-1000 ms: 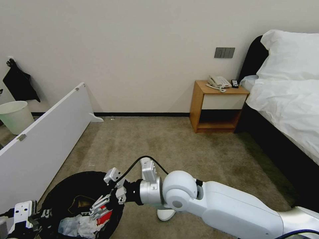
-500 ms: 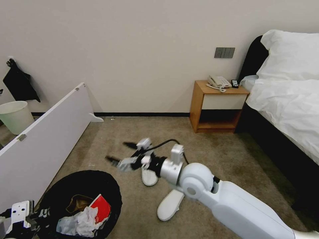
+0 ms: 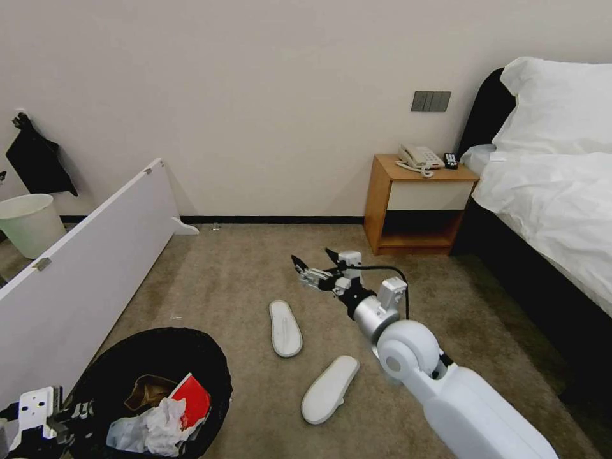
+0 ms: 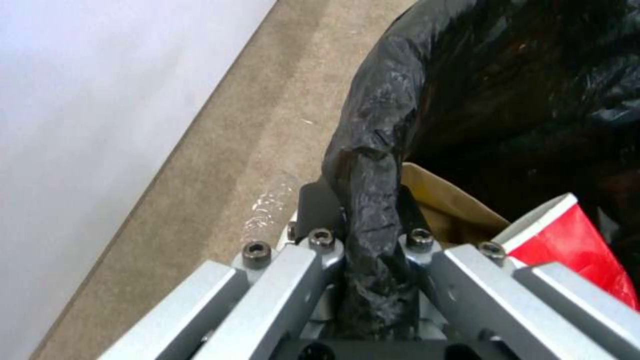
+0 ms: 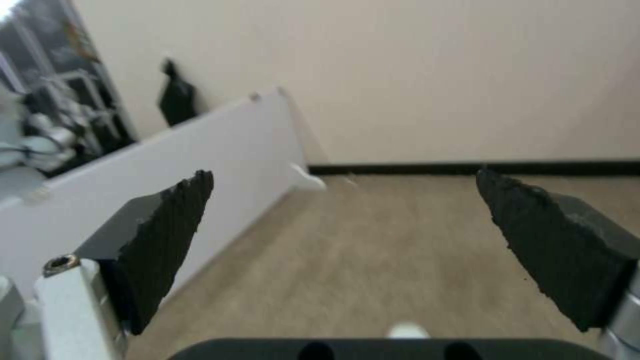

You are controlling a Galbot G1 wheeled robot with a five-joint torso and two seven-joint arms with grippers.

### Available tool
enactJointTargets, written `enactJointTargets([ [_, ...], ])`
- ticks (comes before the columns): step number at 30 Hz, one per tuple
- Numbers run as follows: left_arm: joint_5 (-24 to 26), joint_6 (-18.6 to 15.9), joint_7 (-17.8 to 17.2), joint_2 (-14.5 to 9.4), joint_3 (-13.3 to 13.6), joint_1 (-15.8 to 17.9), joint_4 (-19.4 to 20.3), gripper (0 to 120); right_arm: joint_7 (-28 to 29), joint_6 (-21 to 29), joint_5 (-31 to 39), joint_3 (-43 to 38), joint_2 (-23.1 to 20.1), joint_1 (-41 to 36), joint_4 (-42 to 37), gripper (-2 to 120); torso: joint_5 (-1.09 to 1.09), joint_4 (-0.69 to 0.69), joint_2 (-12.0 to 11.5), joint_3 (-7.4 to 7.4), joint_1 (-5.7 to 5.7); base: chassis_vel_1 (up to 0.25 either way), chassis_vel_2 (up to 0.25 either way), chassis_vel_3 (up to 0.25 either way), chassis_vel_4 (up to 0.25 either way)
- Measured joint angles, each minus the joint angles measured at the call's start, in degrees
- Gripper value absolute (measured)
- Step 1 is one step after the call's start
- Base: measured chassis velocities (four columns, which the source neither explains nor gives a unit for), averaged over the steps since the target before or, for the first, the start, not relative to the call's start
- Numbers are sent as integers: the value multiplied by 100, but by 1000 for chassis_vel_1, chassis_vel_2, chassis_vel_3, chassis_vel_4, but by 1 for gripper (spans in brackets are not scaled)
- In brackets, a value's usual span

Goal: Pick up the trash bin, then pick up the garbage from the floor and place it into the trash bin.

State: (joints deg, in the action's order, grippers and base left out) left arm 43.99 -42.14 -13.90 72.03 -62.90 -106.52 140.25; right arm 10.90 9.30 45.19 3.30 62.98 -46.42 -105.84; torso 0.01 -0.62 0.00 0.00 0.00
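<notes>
The left gripper (image 4: 373, 260) has its jaws clamped on the black-bagged rim of the trash bin (image 3: 121, 357), which holds a red paper cup (image 3: 194, 398), tissues (image 3: 150, 427) and brown cardboard. The right gripper (image 3: 313, 262) hangs over the carpet with jaws wide and empty, beyond two white slippers (image 3: 285, 327) lying on the floor.

Right gripper (image 3: 313, 260) extended forward, jaws spread; left gripper (image 4: 365, 235) clamped.

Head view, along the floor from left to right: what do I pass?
left gripper clamped on the bin's rim → trash bin → far slipper → near slipper → nightstand → bed
</notes>
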Motion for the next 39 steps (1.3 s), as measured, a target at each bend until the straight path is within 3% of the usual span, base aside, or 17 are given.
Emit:
enactJointTargets([
  [13, 0, 0, 0, 32, -8, -9, 0, 3, 167, 131, -727, -317, 233, -1075, 144, 100, -1, -1, 0, 0, 0, 0, 0, 0, 0],
  [22, -16, 0, -1, 75, -56, 1, -3, 3, 145, 32, -1902, -1208, 769, -2440, 165, 100, 0, -1, 1, 0, 0, 0, 0, 0, 0],
  [29, -40, 0, -3, 94, -13, -1, -22, 3, -141, -722, -3381, -2239, 1249, -3613, -6, 100, -1, -1, 2, 0, 0, 0, 0, 0, 0],
  [39, -42, -1, 11, 62, 30, 20, -86, 3, -794, -1250, -4103, -2905, 1609, -4474, -161, 100, -1, -1, 2, 0, 0, 0, 0, 0, 0],
])
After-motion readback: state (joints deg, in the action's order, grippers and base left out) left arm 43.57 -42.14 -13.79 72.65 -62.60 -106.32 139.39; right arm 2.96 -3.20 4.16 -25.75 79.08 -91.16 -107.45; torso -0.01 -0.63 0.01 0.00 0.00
